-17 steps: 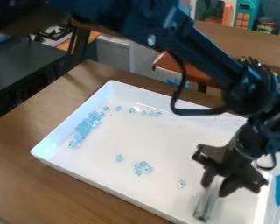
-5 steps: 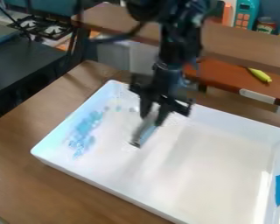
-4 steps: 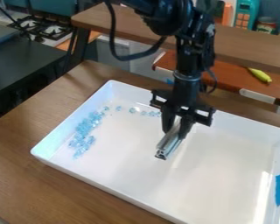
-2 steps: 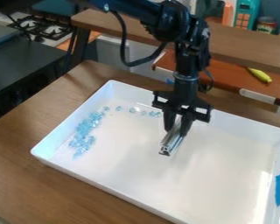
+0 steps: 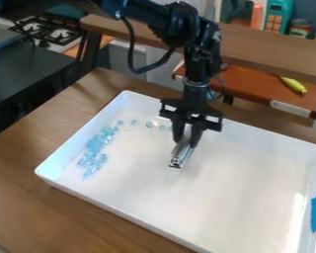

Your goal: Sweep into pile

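Gripper (image 5: 185,141) pinched down on a silvery metal bar (image 5: 179,154), basically closed to its width, bar angled over the white tray (image 5: 246,192), right of the bluish bits (image 5: 95,149)

No readable words, numbers or signs show on anything here.

The arm (image 5: 162,23) is glossy black with bluish glints, bulky and rounded at the joints, with a pale round spot (image 5: 118,14); a black cable (image 5: 139,71) loops out, and a silvery ring (image 5: 195,85) circles the wrist above the black, broad-shouldered, two-fingered tool (image 5: 186,143)
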